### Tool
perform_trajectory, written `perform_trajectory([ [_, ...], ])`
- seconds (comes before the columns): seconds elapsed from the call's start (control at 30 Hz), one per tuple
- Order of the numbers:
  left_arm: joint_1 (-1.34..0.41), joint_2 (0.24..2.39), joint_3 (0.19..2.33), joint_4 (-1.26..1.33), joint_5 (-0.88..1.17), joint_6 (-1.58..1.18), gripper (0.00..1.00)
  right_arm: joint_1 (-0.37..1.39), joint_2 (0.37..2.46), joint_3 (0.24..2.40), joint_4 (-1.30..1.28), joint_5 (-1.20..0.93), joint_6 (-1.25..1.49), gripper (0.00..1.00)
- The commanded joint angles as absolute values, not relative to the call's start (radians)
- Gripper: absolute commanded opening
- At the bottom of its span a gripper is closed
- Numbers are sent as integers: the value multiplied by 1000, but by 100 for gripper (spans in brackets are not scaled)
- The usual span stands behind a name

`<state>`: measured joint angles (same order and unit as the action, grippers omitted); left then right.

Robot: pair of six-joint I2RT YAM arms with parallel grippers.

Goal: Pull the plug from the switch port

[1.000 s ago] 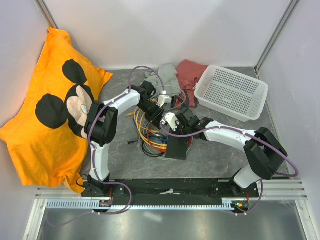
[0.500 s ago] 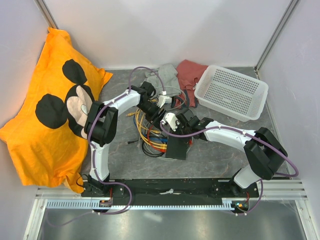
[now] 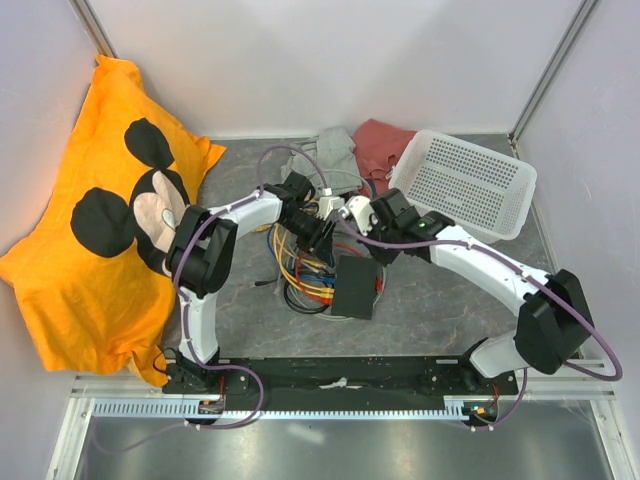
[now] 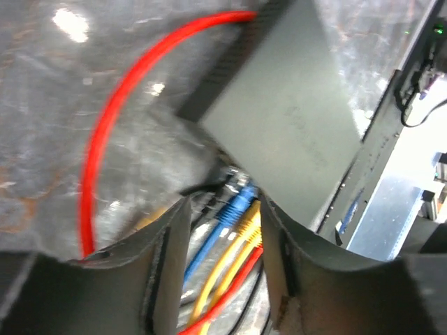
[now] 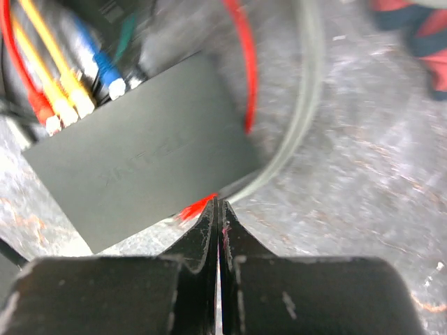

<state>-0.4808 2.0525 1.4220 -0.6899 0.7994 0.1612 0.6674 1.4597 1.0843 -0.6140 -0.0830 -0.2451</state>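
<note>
The flat matte-black switch box [image 3: 355, 287] lies on the grey table in front of a tangle of cables [image 3: 300, 272]. Blue [image 5: 108, 73], yellow [image 5: 73, 99] and red [image 5: 45, 115] plugs sit in sockets along one edge; a red cable [image 5: 241, 63] enters another edge. My left gripper [image 3: 322, 240] is open, its fingers [image 4: 167, 258] straddling the blue plug [image 4: 237, 206] and the yellow cables [image 4: 241, 241] just short of the box [image 4: 293, 118]. My right gripper [image 3: 375, 240] is shut and empty [image 5: 218, 202], hovering over the box's [image 5: 147, 171] side edge.
A white perforated basket [image 3: 462, 183] stands at the back right. Red [image 3: 378, 145] and grey [image 3: 330, 150] cloths lie at the back. A big orange Mickey Mouse cloth [image 3: 110, 220] covers the left side. A grey cable [image 5: 307, 105] curves beside the box.
My right arm has lifted off the box and swung back toward the far right. My left gripper has shifted slightly toward the box's plugs.
</note>
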Motion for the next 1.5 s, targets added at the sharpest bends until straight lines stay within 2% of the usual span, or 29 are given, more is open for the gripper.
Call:
perform_trajectory([
  [0.0, -494, 1890, 1378, -647, 854, 138, 47, 614, 1434, 1092, -687, -120, -154, 0],
  [0.1, -514, 1841, 1307, -681, 870, 236, 21, 600, 1445, 1020, -643, -161, -92, 0],
  [0.13, -521, 1829, 1292, -698, 868, 279, 6, 594, 1445, 1006, -632, -173, -77, 0],
  [0.17, -541, 1822, 1260, -713, 861, 293, 2, 588, 1448, 987, -617, -178, -66, 0],
  [0.33, -618, 1783, 1141, -709, 819, 312, 2, 568, 1482, 985, -617, -201, -54, 0],
  [0.63, -752, 1736, 999, -529, 729, 230, 2, 569, 1523, 960, -598, -224, -28, 0],
  [0.87, -796, 1813, 1084, -514, 724, 180, 2, 543, 1514, 963, -597, -209, -25, 0],
  [1.1, -874, 1943, 1218, -502, 733, 137, 2, 388, 1454, 996, -686, -209, -32, 0],
  [1.23, -897, 1997, 1291, -508, 755, 120, 2, 362, 1425, 983, -680, -212, -15, 0],
  [1.37, -899, 1988, 1353, -515, 758, 124, 2, 353, 1401, 950, -663, -207, -8, 0],
  [1.47, -879, 1901, 1359, -549, 703, 137, 2, 351, 1387, 953, -670, -210, -12, 0],
])
